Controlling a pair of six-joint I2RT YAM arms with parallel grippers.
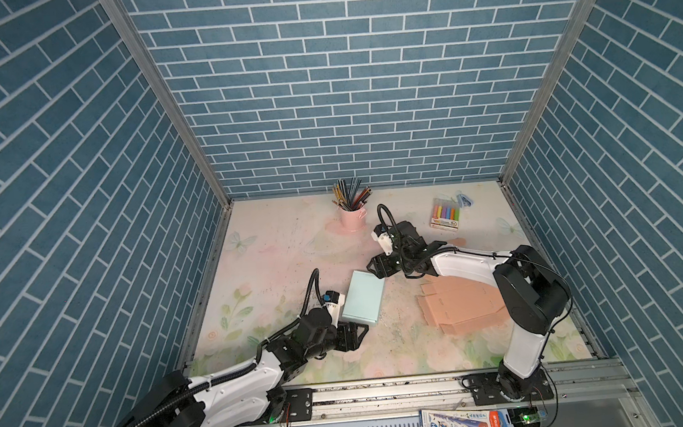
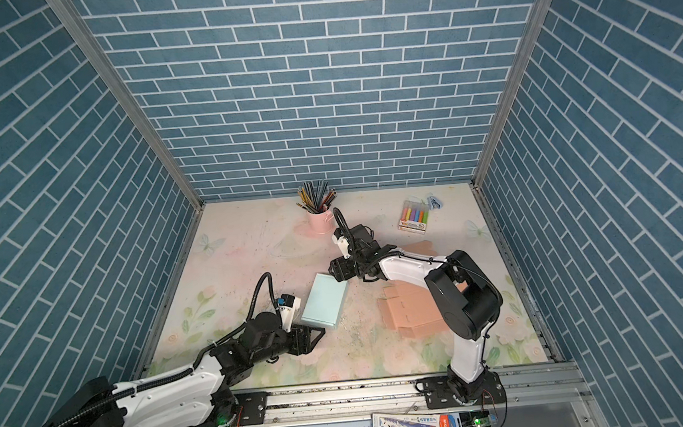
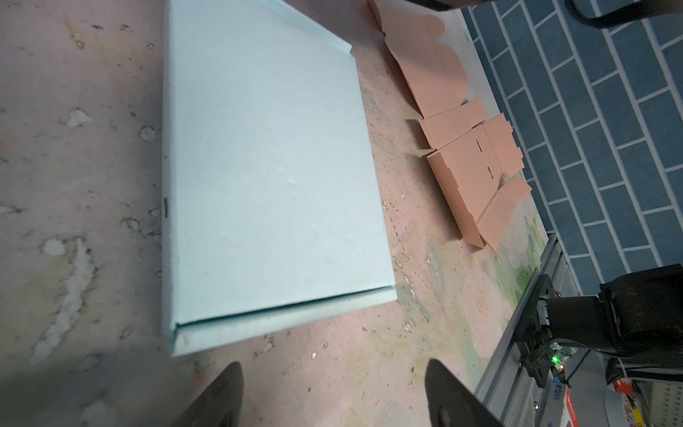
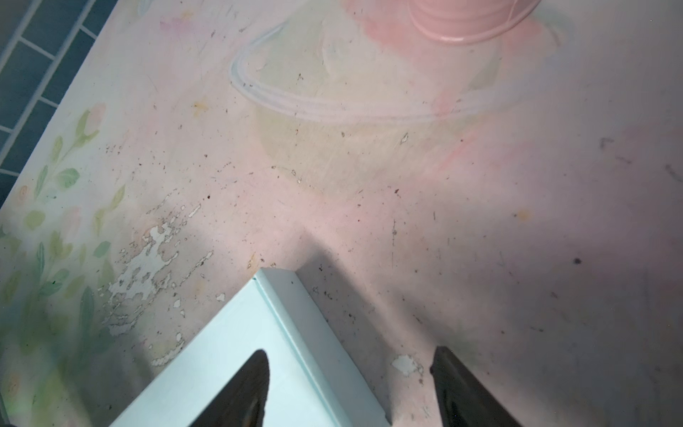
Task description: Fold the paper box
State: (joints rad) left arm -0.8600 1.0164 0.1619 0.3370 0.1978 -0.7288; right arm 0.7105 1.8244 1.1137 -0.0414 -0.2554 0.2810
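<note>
Left hand (image 1: pixel 361 333) sits low over the counter (image 1: pixel 277 261), its two black fingers (image 3: pixel 221 395) spread wide with nothing between them. It is let go and holds nothing. In both top views it is at about 7 o'clock from the blue paper box (image 1: pixel 361 304), just beside the box's near short end. The left wrist view shows bare counter between the fingers and that end.

The blue paper box lies flat near the middle of the counter. It looks folded up and closed. Its long sides run from 7 o'clock to 1 o'clock.

Far back, at 12 o'clock on the counter, stands a pink cup (image 1: pixel 350 220) full of pencils (image 1: pixel 348 193).

The right hand (image 1: pixel 374 269) is at about 1 o'clock from the box, at its far corner. Its fingers are spread wide too, so it is let go. In the right wrist view one finger is over the box top and the other is over bare counter. I cannot tell if it touches the box.

At about 3 o'clock from the box a flat pink cardboard sheet (image 1: pixel 459 305) lies unfolded, partly under the right arm (image 1: pixel 464 265). At 2 o'clock on the counter lies a pack of bright markers (image 1: pixel 445 214).
</note>
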